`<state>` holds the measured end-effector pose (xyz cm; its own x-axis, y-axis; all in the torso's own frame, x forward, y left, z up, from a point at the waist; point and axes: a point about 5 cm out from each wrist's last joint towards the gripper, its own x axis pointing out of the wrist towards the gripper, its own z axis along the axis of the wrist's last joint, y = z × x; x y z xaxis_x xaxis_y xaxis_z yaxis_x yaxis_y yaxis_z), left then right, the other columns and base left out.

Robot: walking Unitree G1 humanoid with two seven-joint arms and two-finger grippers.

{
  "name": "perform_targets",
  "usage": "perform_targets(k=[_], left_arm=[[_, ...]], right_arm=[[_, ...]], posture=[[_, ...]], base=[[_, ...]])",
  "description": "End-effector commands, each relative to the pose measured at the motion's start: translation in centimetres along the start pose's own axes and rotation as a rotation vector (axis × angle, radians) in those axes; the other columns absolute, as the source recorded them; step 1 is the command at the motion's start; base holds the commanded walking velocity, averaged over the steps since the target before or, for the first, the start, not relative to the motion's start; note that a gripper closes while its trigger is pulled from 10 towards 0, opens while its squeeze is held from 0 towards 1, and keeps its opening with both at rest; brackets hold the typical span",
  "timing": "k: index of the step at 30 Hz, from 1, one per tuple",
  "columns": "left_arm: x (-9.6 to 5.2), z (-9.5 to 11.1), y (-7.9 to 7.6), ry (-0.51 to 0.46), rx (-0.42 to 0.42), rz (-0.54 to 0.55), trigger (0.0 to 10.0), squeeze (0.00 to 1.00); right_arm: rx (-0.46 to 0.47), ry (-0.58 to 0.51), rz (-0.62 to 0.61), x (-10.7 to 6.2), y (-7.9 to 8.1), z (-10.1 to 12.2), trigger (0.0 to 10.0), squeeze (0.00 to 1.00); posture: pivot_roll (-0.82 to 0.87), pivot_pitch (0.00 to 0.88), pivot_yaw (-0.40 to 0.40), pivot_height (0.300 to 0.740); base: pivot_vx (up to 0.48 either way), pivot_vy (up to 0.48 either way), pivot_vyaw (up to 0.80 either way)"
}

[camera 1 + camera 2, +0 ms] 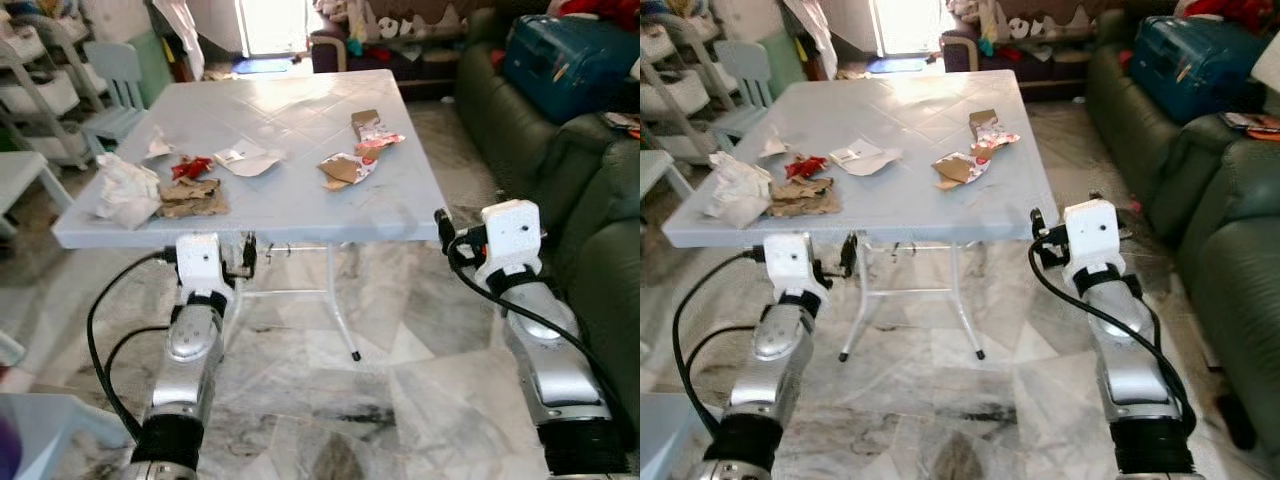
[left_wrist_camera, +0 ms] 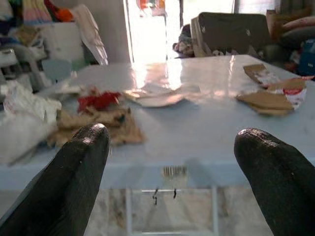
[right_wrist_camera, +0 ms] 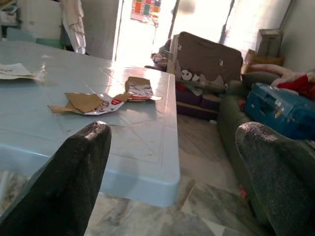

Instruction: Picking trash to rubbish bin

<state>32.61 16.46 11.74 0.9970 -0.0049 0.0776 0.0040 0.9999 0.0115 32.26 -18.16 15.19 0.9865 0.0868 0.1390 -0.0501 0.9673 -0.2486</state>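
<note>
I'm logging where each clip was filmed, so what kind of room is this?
Most likely a home living room: a dark green sofa along the right, a pale blue plastic table littered with paper and cardboard trash, marble-patterned floor tiles.

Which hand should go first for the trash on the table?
Left, probably. The left hand, open, sits at the table edge just below the crumpled brown paper; the right hand is off the table's corner.
</note>
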Motion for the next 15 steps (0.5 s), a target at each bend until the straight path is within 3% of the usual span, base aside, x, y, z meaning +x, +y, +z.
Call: perform_targets(k=[1,15], left_arm=[[0.24,-0.31,-0.25,0.029,-0.004,-0.016,10.0,0.00],[-0.02,-0.59,0.00,0.033,-0.004,-0.002,10.0,0.00]], right_arm=[[0.015,-0.031,-0.003,0.69,0.37,0.48,10.0,0.00],[0.008,-0.055,-0.008,0.75,-0.01,0.40,10.0,0.00]], posture=[[-0.02,0.000,0.072,0.740],[-0.02,0.000,0.053,0.740]], base=[[0.000,0.000,0.00],[0.000,0.000,0.00]])
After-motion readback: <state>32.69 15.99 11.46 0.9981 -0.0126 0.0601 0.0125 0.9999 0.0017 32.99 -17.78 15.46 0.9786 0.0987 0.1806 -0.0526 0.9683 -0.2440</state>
